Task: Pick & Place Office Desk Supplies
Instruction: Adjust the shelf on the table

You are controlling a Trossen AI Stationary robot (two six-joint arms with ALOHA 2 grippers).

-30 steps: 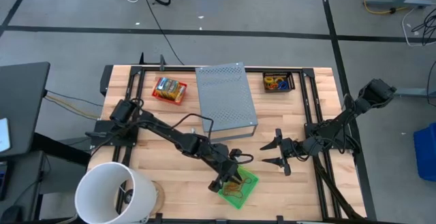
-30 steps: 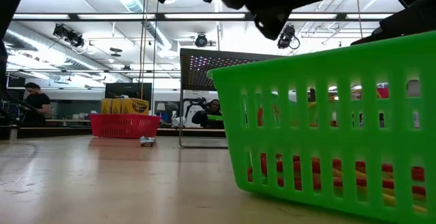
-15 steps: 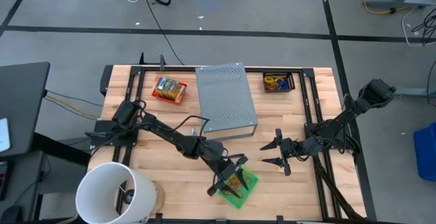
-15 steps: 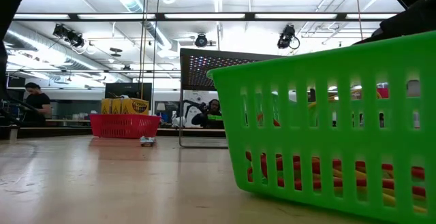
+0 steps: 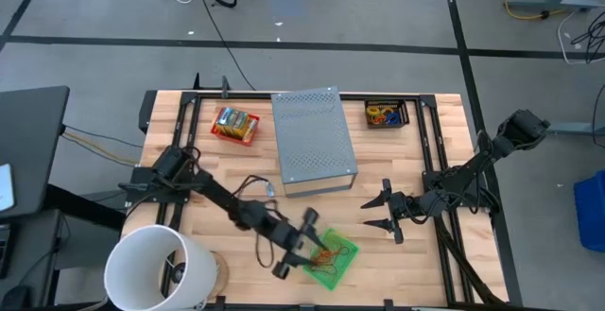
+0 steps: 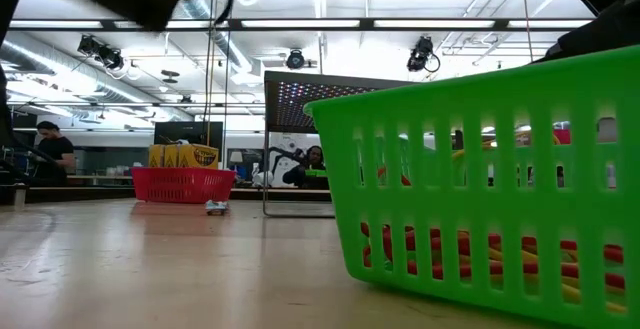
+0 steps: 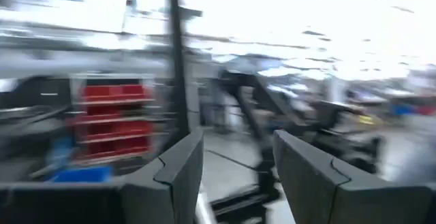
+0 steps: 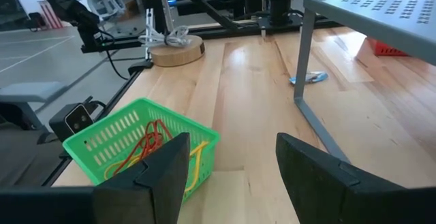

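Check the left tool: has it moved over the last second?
Yes. In the high view the left tool has lifted up, away from the green basket.

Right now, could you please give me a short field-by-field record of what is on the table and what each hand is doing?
surface: wooden table
green basket: near the table's front edge, holding orange and yellow rubber bands
left hand: open, empty, just left of the green basket
right hand: open, empty, waiting to the right of the basket
grey perforated box: centre back
red tray: back left, with yellow-orange packets
black tray: back right, with coloured bands
white bucket: front left corner
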